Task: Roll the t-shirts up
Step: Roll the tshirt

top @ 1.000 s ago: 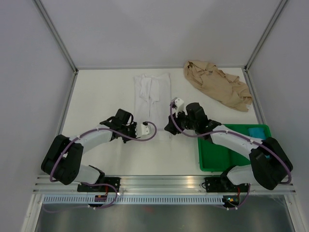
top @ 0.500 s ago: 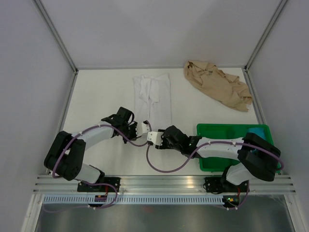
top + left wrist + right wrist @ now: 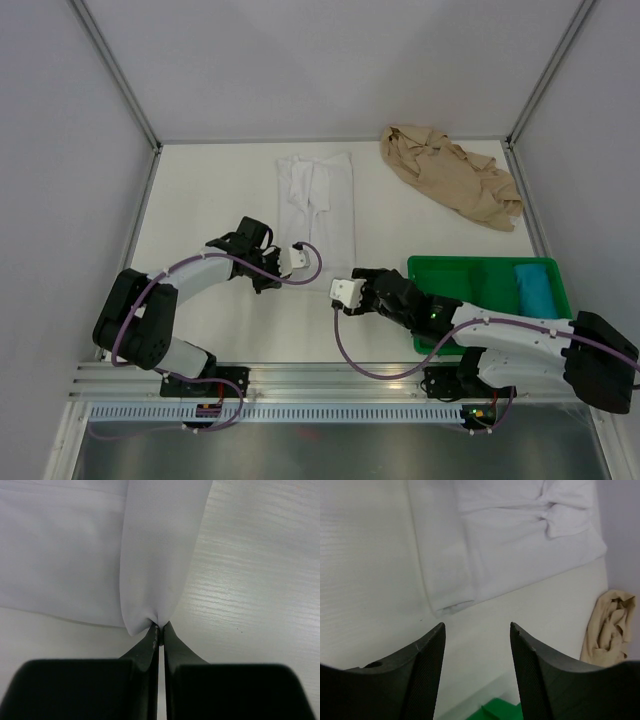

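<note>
The white t-shirt (image 3: 316,198) lies as a long folded strip running away from the arms; its near end is doubled over (image 3: 451,604). My left gripper (image 3: 296,254) is at that near end, shut on a pinch of the white cloth (image 3: 157,626), which rises from the fingertips in a taut fold. My right gripper (image 3: 340,289) hovers over bare table just short of the shirt's near right corner, open, with nothing between its fingers (image 3: 477,632). The tan t-shirt (image 3: 452,176) lies crumpled at the far right, also seen from the right wrist (image 3: 610,625).
A green tray (image 3: 470,268) sits at the near right under the right arm, with a teal cloth (image 3: 536,287) in its right end; its corner shows in the right wrist view (image 3: 501,712). Side walls and a metal frame bound the table.
The right arm has left the shirt's near right edge and swung back toward the near side, its jaws spreading wider. The shirt's near end lies about where it was. The left gripper stays shut.
</note>
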You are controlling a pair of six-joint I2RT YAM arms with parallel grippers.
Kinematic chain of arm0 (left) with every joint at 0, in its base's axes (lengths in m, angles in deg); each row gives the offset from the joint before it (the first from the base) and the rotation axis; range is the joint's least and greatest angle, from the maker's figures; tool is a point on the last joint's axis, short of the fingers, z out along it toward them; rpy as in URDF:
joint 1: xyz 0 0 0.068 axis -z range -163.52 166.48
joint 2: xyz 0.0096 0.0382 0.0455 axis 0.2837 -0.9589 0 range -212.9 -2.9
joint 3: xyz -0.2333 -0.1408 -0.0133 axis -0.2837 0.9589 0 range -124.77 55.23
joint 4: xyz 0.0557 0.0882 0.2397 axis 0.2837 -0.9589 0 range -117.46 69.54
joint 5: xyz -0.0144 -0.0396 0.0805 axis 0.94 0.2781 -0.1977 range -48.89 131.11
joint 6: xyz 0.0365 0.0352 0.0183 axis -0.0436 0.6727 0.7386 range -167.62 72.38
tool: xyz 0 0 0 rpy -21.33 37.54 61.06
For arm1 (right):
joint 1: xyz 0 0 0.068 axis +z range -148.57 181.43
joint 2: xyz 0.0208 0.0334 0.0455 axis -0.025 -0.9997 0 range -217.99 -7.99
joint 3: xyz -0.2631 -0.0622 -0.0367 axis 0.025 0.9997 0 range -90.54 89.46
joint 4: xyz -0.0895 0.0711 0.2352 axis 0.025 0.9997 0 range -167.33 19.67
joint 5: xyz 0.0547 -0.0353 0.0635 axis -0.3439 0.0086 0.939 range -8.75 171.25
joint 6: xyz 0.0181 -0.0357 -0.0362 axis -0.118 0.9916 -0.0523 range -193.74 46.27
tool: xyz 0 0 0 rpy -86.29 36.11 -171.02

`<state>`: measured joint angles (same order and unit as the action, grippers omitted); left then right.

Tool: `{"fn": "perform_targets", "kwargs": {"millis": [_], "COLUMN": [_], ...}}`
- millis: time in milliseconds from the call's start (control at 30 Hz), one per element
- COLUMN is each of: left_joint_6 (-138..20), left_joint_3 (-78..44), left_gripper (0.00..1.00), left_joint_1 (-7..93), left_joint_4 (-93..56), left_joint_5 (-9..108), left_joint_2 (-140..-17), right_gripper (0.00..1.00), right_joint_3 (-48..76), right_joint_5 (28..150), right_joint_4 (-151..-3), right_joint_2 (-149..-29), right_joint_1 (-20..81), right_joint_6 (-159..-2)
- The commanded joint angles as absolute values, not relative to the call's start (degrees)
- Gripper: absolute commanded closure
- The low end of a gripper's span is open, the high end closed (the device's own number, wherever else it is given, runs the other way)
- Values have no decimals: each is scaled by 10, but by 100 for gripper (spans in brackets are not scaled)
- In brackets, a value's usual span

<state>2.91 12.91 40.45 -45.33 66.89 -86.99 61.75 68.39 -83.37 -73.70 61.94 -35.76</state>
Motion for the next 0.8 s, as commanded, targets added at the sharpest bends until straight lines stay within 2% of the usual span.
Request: {"fn": "perform_targets", "kwargs": {"millis": [0, 200, 333, 533, 767], "left_joint_6": [20, 20, 20, 20, 16], "left_joint_3": [106, 103, 105, 106, 99], "left_gripper": [98, 98, 98, 98, 98], "left_joint_1": [406, 406, 405, 405, 405], "left_joint_4": [-459, -463, -469, -474, -482], "left_joint_5": [704, 706, 706, 711, 720], "left_joint_2": [-873, -875, -875, -879, -884], "right_gripper": [38, 39, 40, 40, 42], "right_joint_3": [612, 584, 578, 571, 556], "right_joint_5": [708, 735, 715, 674, 712], "right_joint_4": [-800, -759, -807, -852, -844], "right_joint_2": [-693, -792, -875, -910, -947], "right_joint_1": [617, 620, 623, 623, 623], "right_joint_6": [-330, -315, -314, -303, -301]}}
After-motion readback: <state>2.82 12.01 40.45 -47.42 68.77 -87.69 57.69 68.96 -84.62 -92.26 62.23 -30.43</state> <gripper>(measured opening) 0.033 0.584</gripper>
